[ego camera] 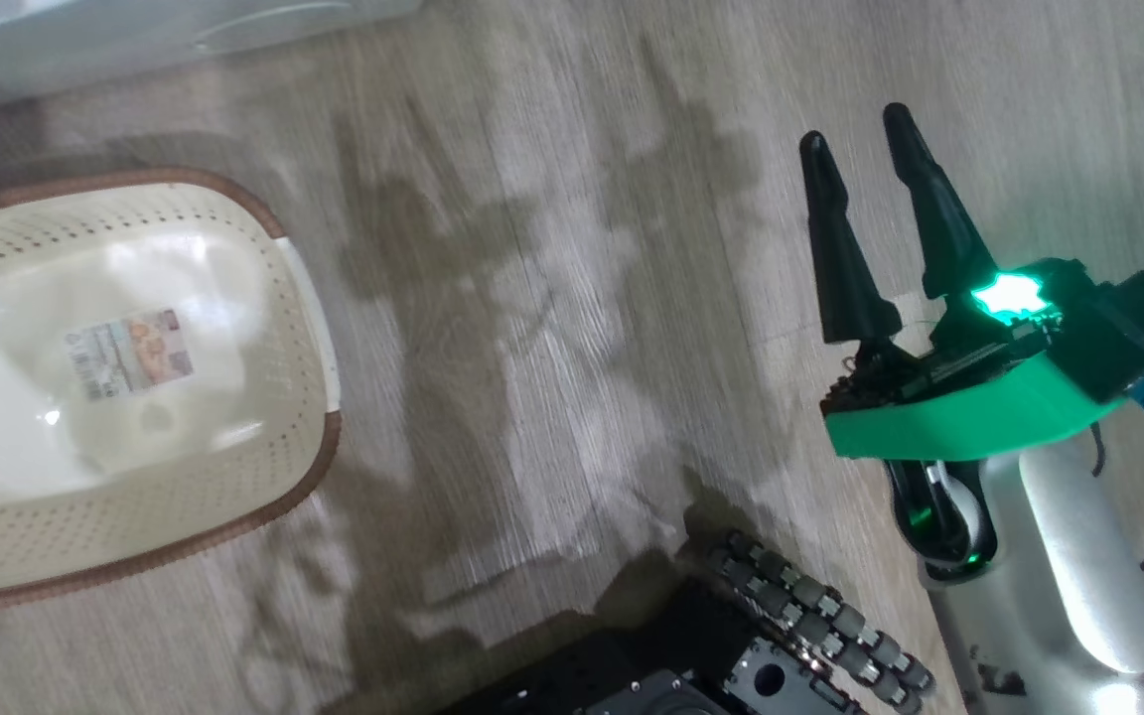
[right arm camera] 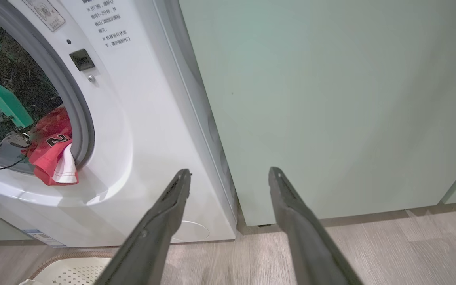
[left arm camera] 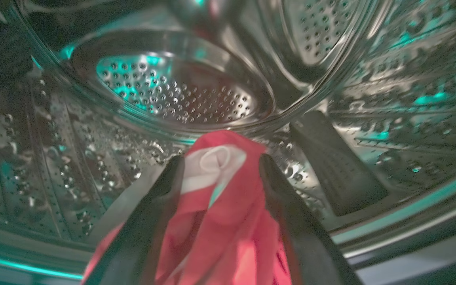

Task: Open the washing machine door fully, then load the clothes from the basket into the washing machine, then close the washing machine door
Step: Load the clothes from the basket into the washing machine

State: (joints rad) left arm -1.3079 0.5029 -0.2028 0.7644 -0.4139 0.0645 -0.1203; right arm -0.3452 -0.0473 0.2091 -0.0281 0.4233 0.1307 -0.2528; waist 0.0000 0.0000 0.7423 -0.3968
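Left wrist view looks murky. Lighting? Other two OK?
Left wrist view: dim inside the drum, teal glints on the steel, clothes soft up close. Head view: floor smeared by motion blur, glare on the basket, green light by the right gripper blown out. Right wrist view: even light, sharp.

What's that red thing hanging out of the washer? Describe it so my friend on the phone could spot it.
Find the big white washing machine standing beside the pale green cabinet. At the lower edge of its round opening, just inside the grey gasket, lie the clothes. They are the bright red fabric with white trim and a dark number, spilling over the lip.
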